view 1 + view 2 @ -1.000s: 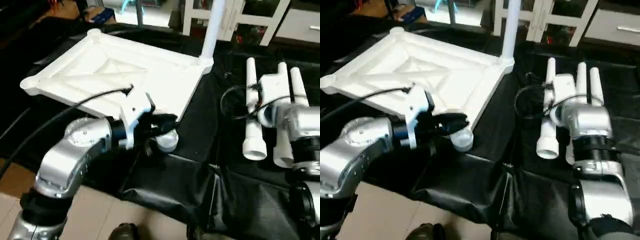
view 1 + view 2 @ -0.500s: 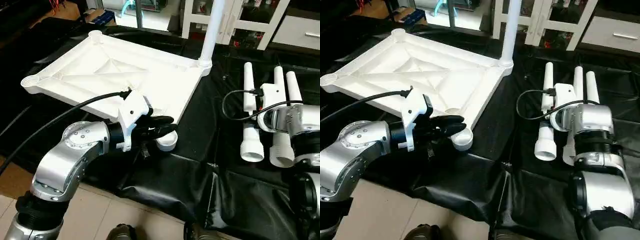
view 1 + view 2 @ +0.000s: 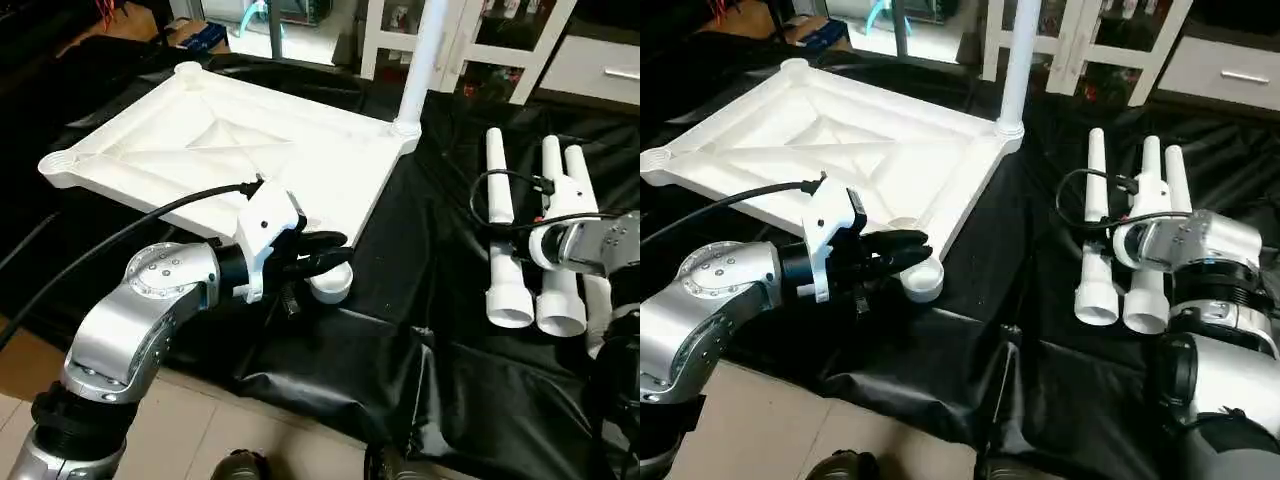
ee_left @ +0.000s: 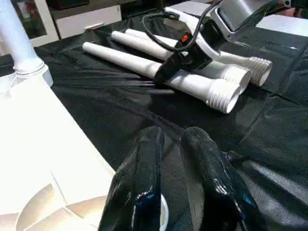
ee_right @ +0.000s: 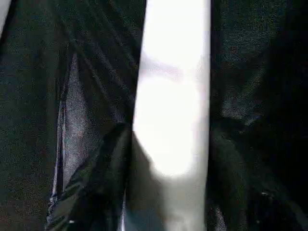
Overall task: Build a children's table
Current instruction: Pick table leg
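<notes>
A white plastic tabletop lies upside down on a work table draped in black cloth, its X-shaped ribs facing up. Round sockets sit at its corners. 1 white tube leg already stands upright in the far corner socket on the robot's right side. The near corner socket on that same side is open and empty, just at the tabletop's edge.

The left gripper reaches in from the robot's left on a silver forearm, with a black cable running back along the arm. Its 2 black fingers are drawn close together with a narrow gap between them, and they sit right at the near corner socket. They do not pinch the tabletop's rim beside the socket.

To the robot's right, well apart from the tabletop, 3 loose legs lie side by side on the black cloth, their wider ends toward the robot. The right gripper is down over this group, at the leg nearest the tabletop. In the right wrist view, a white leg runs between the 2 dark fingers, which stand on either side of it. Whether they press on the tube cannot be told.
</notes>
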Motion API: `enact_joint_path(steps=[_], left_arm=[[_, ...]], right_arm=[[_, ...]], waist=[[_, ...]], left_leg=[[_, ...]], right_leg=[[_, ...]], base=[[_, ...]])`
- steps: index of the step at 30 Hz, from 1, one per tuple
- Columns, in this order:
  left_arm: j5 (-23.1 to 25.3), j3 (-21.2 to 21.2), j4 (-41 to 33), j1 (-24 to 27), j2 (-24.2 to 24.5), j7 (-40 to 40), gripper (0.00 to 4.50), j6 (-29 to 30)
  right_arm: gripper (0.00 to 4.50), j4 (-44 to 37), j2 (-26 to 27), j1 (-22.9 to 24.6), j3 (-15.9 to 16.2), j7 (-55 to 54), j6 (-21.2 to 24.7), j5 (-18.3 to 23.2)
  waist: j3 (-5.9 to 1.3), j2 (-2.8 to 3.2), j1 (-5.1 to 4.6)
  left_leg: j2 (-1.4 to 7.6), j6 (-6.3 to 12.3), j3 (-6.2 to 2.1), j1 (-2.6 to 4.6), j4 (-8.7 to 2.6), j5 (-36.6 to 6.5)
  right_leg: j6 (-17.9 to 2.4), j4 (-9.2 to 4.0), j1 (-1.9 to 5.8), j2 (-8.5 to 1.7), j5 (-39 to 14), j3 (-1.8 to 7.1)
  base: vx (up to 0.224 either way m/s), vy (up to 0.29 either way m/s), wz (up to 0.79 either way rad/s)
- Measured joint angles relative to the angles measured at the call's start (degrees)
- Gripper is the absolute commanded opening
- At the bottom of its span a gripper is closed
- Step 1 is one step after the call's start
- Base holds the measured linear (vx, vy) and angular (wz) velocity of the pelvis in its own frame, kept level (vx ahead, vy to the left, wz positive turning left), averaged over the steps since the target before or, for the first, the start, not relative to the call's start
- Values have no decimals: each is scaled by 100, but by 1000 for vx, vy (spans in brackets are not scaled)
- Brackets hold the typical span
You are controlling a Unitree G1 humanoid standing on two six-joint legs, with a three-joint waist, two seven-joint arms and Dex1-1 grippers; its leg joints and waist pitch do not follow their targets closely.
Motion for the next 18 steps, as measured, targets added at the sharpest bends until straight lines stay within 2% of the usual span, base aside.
enact_joint_path(steps=[2,3,18], left_arm=[[1,0,0,-7,0,26,90,-1],[1,0,2,-18,0,34,90,-3],[0,77,130,-154,-33,208,90,-82]], right_arm=[[207,20,-21,0,-5,12,0,12],[185,23,-26,0,-4,16,-6,11],[177,-171,-138,87,117,115,-29,5]], waist=[[0,0,8],[0,0,14],[1,1,69]], left_leg=[[1,-1,0,0,0,0],[2,-1,0,0,0,1],[2,-3,0,-6,2,1]], right_leg=[[0,0,0,3,0,0],[0,0,0,5,0,0],[-2,-1,-6,7,1,1]], base=[[0,0,0],[0,0,0],[0,0,0]])
